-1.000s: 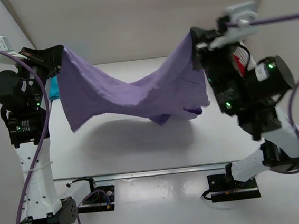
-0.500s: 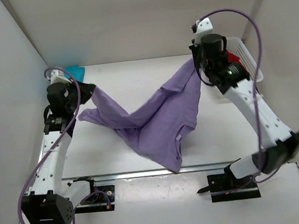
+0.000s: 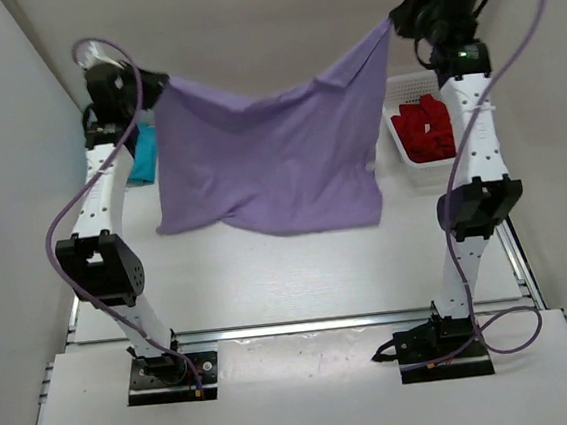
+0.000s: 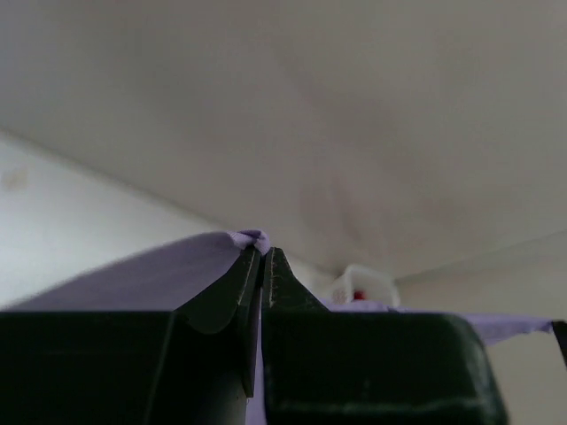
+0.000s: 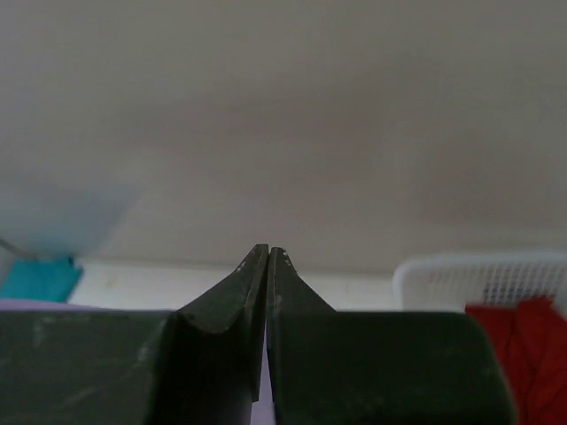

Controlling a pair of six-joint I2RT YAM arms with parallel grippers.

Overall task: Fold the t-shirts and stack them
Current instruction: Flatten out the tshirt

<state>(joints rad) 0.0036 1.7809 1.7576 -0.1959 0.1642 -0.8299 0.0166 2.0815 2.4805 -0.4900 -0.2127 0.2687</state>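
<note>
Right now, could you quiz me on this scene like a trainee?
1. True or false: the left gripper and right gripper both pinch the purple shirt.
2. Fill in: the teal shirt lies by the ___ arm.
3. What is in the basket? A teal shirt, B red shirt, C nothing.
Key: 1 true; 2 left; 3 B.

The lavender t-shirt (image 3: 274, 163) hangs spread like a curtain above the table (image 3: 269, 274), pinched at its upper corners by the left hand (image 3: 156, 84) and right hand (image 3: 396, 23). Its top edge sags between them. The teal t-shirt (image 3: 141, 158) lies far left, partly hidden. The deep red t-shirt (image 3: 426, 128) sits crumpled in the white basket (image 3: 413, 79), far right.
</note>
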